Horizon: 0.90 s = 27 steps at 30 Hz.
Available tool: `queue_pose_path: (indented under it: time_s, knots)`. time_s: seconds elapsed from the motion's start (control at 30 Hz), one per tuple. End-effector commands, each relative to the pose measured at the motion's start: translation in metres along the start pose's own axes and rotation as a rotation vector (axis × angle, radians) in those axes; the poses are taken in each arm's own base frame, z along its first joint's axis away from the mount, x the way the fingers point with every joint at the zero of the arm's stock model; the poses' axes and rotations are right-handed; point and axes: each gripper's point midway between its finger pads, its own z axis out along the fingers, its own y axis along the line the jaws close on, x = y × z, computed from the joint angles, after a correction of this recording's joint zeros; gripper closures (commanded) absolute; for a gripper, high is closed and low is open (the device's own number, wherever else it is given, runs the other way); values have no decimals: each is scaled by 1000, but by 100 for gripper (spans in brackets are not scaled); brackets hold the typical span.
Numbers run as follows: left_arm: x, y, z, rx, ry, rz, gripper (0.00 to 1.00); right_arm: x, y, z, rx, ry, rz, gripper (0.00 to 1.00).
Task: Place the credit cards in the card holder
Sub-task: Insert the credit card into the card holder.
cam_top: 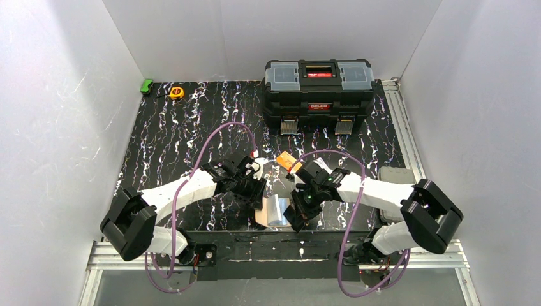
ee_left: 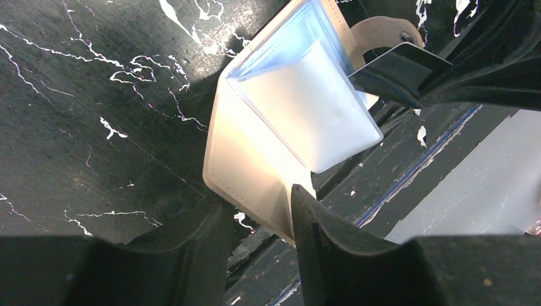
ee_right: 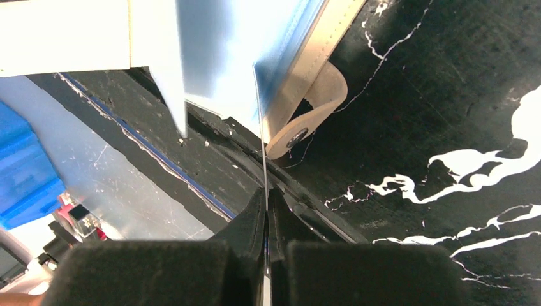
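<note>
Left wrist view showed the small cream-beige folding wallet open, its pale blue inside showing, at the near edge of the black, white-veined counter. The left hand was partly open, its fingers loosely either side of the wallet's cream cover. The right hand was clamped tight on the thin black card, whose far edge met the wallet's blue pocket. The flat orange card sat just beyond both hands.

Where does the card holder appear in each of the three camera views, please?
Top external: the card holder sits low centre, at the table's near edge.
Left wrist: the card holder fills the centre, opened, pale blue inside showing.
Right wrist: it runs along the top, left of centre.
Shared landmark: its snap tab, in both wrist views.
</note>
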Motion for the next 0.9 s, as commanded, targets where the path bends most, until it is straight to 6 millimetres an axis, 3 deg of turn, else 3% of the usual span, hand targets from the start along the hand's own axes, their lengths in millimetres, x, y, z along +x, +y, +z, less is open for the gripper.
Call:
queue_pose_path:
  time_s: [0.0,0.57,0.87]
  knots:
    - [-9,-6,-8,21,-37,30,61,-7,5,2,-36,-7,-21,99]
    - [-13,-14,-8,72,-63,63,45,-20,11,10,-84,8,-41,99]
    - [-14,-18,-9,111,-74,68,37,-39,21,12,-109,0,-73,99]
